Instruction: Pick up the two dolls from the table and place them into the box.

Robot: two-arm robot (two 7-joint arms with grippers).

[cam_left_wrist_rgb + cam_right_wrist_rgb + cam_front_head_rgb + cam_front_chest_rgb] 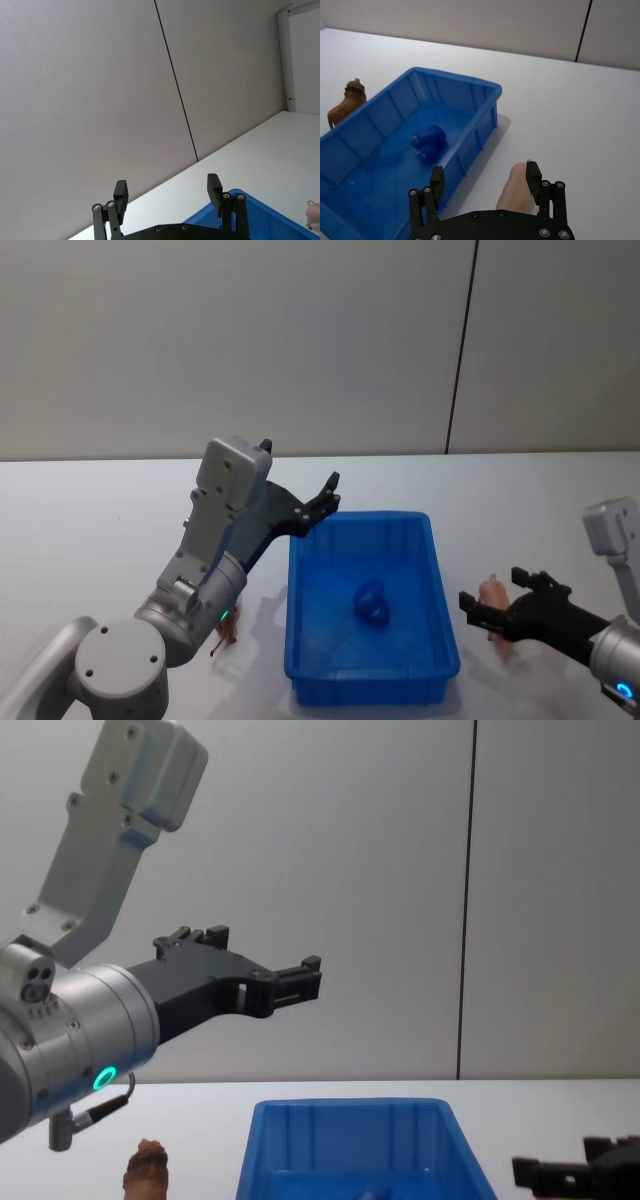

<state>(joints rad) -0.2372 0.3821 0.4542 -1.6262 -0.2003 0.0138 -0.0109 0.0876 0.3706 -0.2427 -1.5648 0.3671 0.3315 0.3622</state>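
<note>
Dolls: the brown doll stood upright on the bench, outside the box and just beside its left long wall. In the head view the left arm covered most of this doll. The pink doll lay on the bench to the right of the box, near it but apart from it. A small rounded blue object lay on the box floor.

Left arm: the elbow sat low near the robot's body and the forearm rose forward and upward. The left gripper was held in the air over the far left corner of the box, well above the rim, and aimed at the back wall. Its fingers were apart, with nothing between them.

Right arm: it reached in low from the robot's right. The right gripper sat close over the bench and pointed left toward the box. Its fingers were apart, one on each side of the pink doll. Whether either finger touched the doll could not be told.
</note>
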